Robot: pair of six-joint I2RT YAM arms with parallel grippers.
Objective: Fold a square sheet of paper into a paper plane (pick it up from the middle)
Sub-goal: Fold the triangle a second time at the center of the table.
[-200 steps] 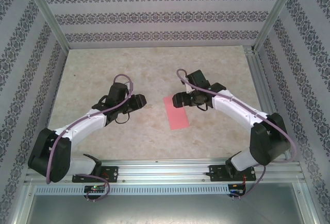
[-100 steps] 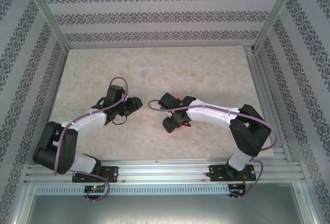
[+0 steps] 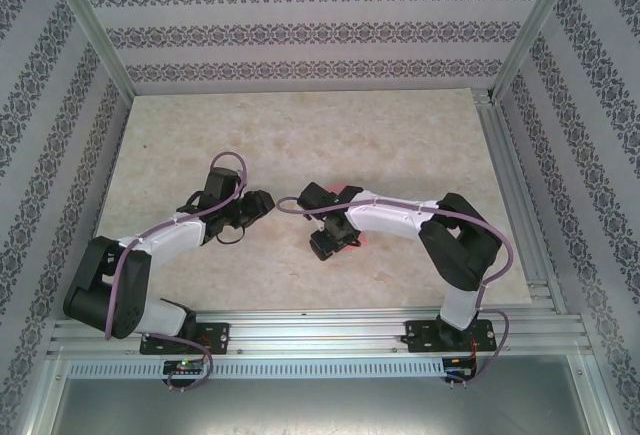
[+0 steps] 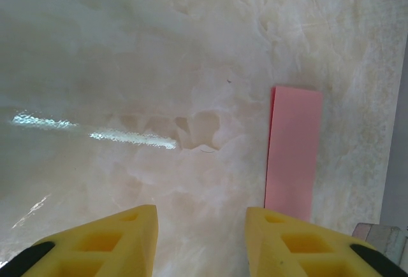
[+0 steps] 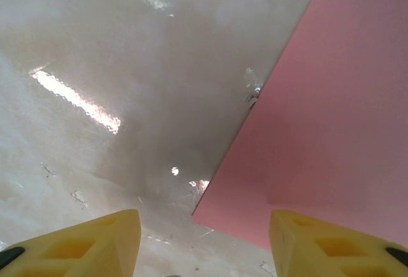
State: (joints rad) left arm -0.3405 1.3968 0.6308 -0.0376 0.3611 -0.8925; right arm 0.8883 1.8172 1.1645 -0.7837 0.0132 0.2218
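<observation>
On the marbled table [image 3: 300, 125], near its middle, the square sheet of paper [image 4: 292, 149] lies flat (a plain pink oblong, crisp-edged), one corner beneath the right gripper [image 5: 203, 220], jaws apart; the left gripper [image 4: 201, 216] hangs nearby, parted and empty.

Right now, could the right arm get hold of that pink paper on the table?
Probably yes. The right tool hangs just above the pink paper, its jaws open either side of the sheet's corner, with nothing in between. The paper lies flat on the table, though, so pinching it may be tricky.
</observation>
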